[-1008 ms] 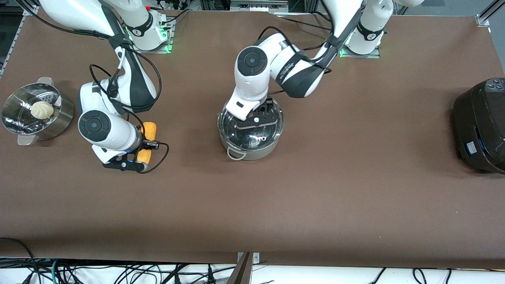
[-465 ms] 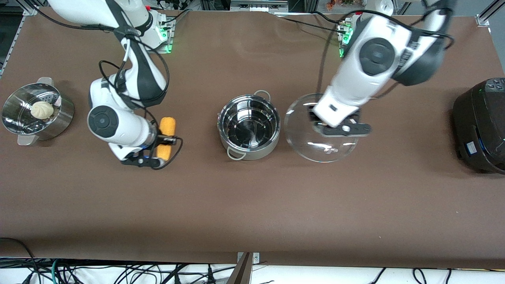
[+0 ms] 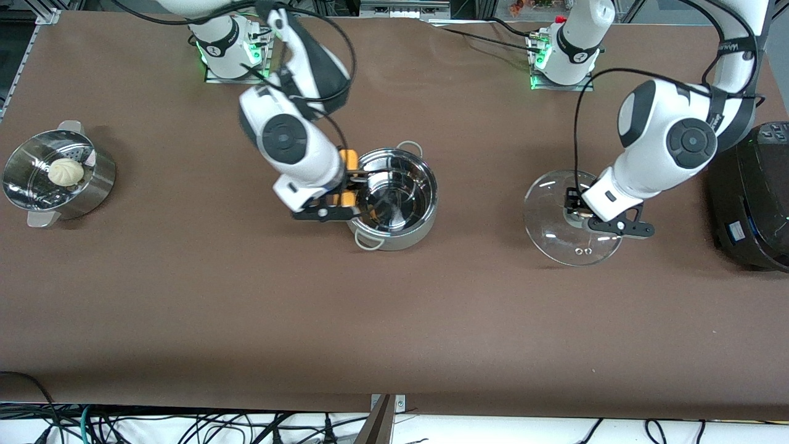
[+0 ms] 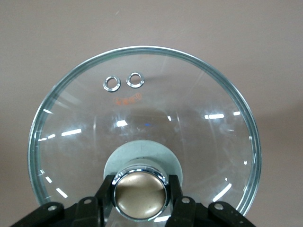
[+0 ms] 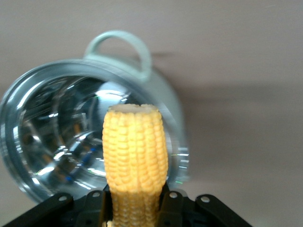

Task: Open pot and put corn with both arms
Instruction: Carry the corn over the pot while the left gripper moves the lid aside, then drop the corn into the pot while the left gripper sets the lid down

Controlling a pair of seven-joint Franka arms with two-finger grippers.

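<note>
The round, shiny stainless-steel pot [image 3: 391, 198] with two small loop handles is seen uncovered near the middle of the brown bench, somewhat closer to the edge where the arm bases stand. Its bright interior is also shown in the right wrist view [image 5: 61, 142].

The right gripper [image 3: 343, 183] is held over the pot's rim at the side toward the right arm's end of the bench. Its fingers are clamped on the yellow-orange husked corn cob [image 3: 349, 179], which is gripped at its lower part in the wrist view [image 5: 135, 156], with its cut end pointing over the pot's opening.

The left gripper [image 3: 582, 209] is positioned between the pot and the black rice cooker [image 3: 749, 194] that sits at the left arm's end of the bench. Its fingers [image 4: 106, 189] are closed around the round tan knob [image 4: 139, 191] of the clear glass lid [image 3: 570, 219]; the lid's steel rim and two small vent rings [image 4: 124, 82] are visible.

A perforated steel steamer basket [image 3: 24, 185] holding a round white bun [image 3: 65, 171] stands by the edge at the right arm's end.
</note>
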